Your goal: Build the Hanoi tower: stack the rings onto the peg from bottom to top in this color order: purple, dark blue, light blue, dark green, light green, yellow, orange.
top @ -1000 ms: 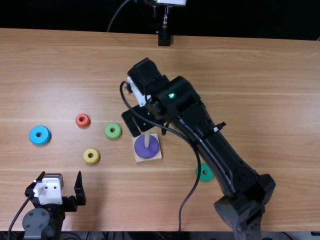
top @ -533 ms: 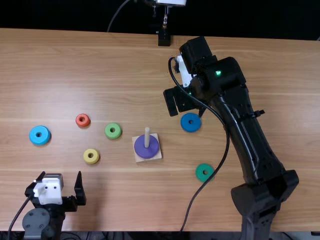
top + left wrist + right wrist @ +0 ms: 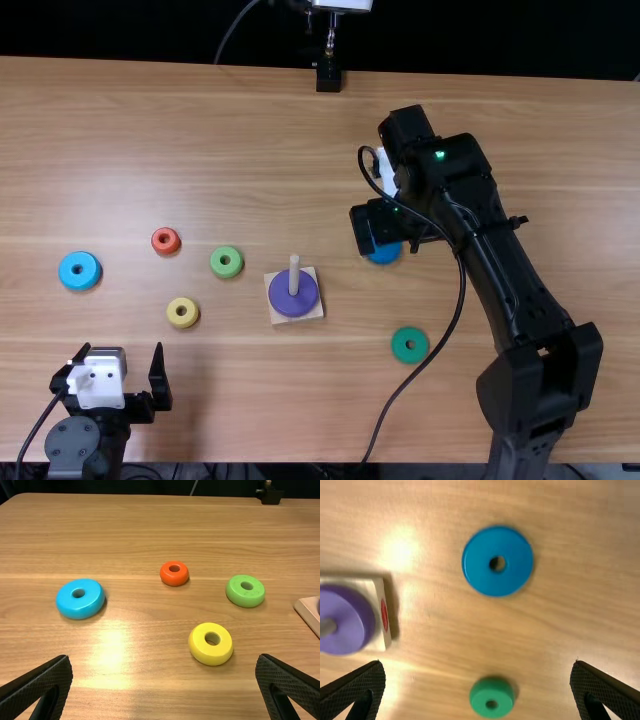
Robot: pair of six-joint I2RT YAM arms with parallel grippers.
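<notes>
My left gripper (image 3: 121, 352) stands open near the left front corner, and its fingers (image 3: 42, 685) are wide apart around nothing; left gripper (image 3: 165, 662). My right gripper (image 3: 378, 228) hangs over the dark blue ring (image 3: 385, 254), partly covering it. Open and empty, the right gripper (image 3: 478, 670) has the dark blue ring (image 3: 497, 561) beyond its tips. The purple ring (image 3: 293, 293) sits around the peg (image 3: 294, 274) on its square base (image 3: 312, 312). Loose on the table lie the light blue (image 3: 80, 271), dark green (image 3: 409, 345), light green (image 3: 226, 262), yellow (image 3: 183, 312) and orange (image 3: 166, 241) rings.
The right arm's black cable loops over the table (image 3: 200, 400), passing close beside the dark green ring. A black mount (image 3: 328, 76) stands at the table's far edge. Orange, light green and yellow rings lie between the light blue ring and the peg base.
The right gripper has moved from above the peg base rightward to the dark blue ring, lately shifting slightly right and nearer the front. The left arm and the rings have kept still.
</notes>
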